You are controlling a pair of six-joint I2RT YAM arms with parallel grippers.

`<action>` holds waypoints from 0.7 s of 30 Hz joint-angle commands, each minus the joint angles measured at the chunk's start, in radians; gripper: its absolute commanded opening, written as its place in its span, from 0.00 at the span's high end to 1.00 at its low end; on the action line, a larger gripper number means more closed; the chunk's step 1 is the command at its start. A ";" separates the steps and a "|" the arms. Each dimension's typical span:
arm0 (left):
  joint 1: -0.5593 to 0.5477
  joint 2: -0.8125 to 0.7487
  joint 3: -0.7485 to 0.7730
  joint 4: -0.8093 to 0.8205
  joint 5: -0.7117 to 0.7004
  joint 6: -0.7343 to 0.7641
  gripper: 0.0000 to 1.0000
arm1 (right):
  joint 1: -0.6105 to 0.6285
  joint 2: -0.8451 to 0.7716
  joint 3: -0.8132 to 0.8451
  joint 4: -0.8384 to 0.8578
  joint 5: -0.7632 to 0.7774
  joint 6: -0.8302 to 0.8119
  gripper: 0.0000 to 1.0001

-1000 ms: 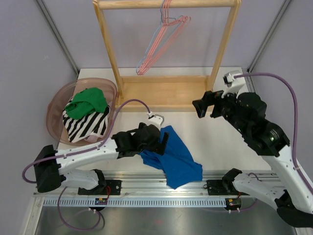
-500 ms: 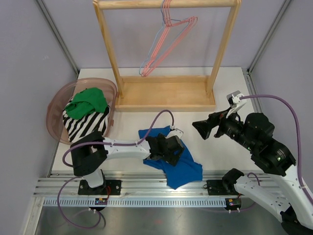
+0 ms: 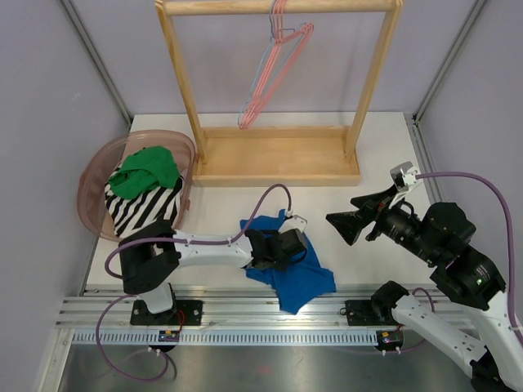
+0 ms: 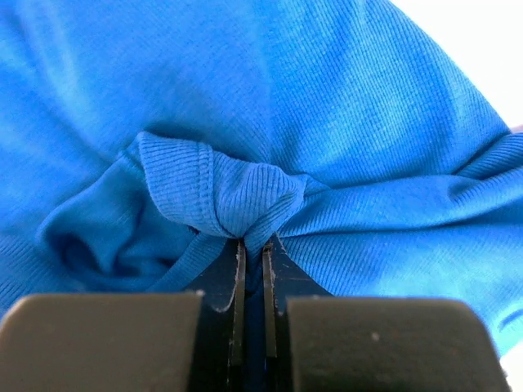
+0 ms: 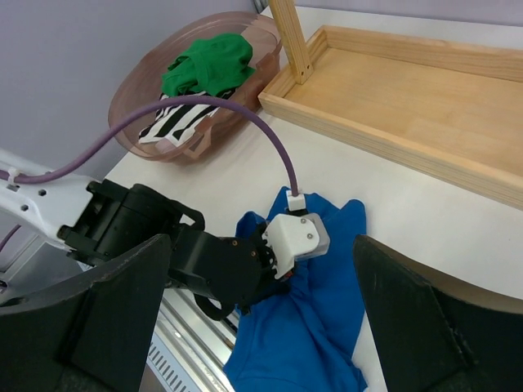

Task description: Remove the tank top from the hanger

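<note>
The blue tank top [image 3: 301,276] lies crumpled on the table near the front edge, off the hangers. My left gripper [image 3: 283,255] is pressed down onto it. In the left wrist view the jaws [image 4: 253,247] are shut on a bunched fold of the tank top [image 4: 351,122]. My right gripper [image 3: 350,226] hangs open in the air to the right of the tank top, holding nothing. From the right wrist view its fingers [image 5: 106,318] frame the tank top [image 5: 327,327] below. Empty pink and blue wire hangers [image 3: 274,72] hang on the wooden rack's top bar.
A pink basket [image 3: 91,173] at the left holds a green garment [image 3: 145,170] and a black-and-white striped one [image 3: 140,208]. The wooden rack's base tray [image 3: 278,155] stands at the back centre. A metal rail [image 3: 245,314] runs along the near edge.
My left gripper reached right onto the tank top and shut on a fold of it. The right arm drew back toward the front edge. The hangers are swinging on the bar.
</note>
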 commanded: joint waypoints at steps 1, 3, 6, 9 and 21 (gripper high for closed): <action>-0.003 -0.119 0.000 -0.069 -0.128 -0.037 1.00 | 0.007 -0.023 0.020 0.013 -0.020 0.003 0.01; -0.003 -0.186 0.014 -0.143 -0.176 -0.045 1.00 | 0.007 -0.027 0.021 0.010 -0.015 0.003 0.01; 0.009 -0.278 0.046 -0.232 -0.273 -0.056 1.00 | 0.007 -0.032 0.020 0.009 -0.015 0.002 0.01; 0.047 -0.370 0.083 -0.316 -0.314 -0.051 1.00 | 0.007 -0.035 0.020 0.007 -0.017 0.002 0.01; 0.421 -0.626 0.406 -0.599 -0.353 0.094 1.00 | 0.007 -0.023 0.044 0.027 -0.025 -0.011 0.01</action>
